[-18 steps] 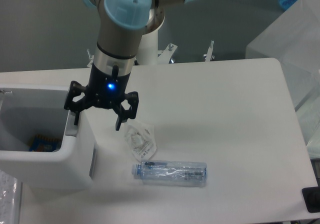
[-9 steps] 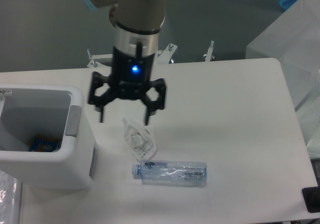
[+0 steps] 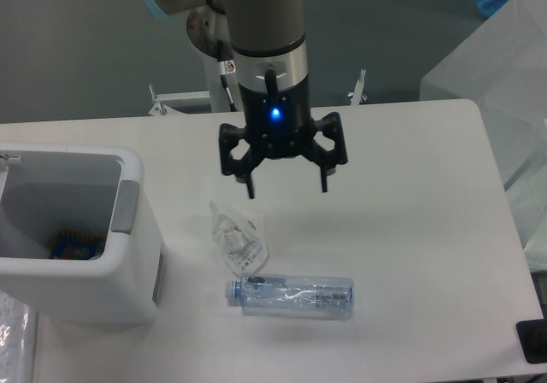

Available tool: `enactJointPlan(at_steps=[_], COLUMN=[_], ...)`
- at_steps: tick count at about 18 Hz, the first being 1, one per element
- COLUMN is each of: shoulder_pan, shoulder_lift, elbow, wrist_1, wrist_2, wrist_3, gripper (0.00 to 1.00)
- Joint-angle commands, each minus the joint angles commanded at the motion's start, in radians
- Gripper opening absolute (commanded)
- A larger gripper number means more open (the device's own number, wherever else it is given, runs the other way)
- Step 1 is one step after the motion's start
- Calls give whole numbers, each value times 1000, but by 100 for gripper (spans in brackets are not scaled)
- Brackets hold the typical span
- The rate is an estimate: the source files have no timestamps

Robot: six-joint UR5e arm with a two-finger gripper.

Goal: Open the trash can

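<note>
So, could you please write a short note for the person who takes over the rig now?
End effector: open, empty, hovering above the table, right of the trash can.
Trash can: at the table's left edge, top open, inside visible; grey tab on its right rim.
Done: the can appears open.
Left: likely nothing; confirm.
Nearby: crumpled wrapper and plastic bottle lie on the table.

- A white rounded-corner bench (image 3: 410,229) is filling most of the view.
- A grey floor (image 3: 77,50) is lying behind it.
- Translucent plastic sheeting (image 3: 504,67) is standing at right.
</note>
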Motion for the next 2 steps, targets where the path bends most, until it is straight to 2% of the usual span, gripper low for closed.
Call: enactJointPlan(at_steps=[2], shoulder_pan=[15], shoulder_lift=[2], elbow=[-2], wrist_1=[0], wrist_2=[0], wrist_3=[2], gripper=[100])
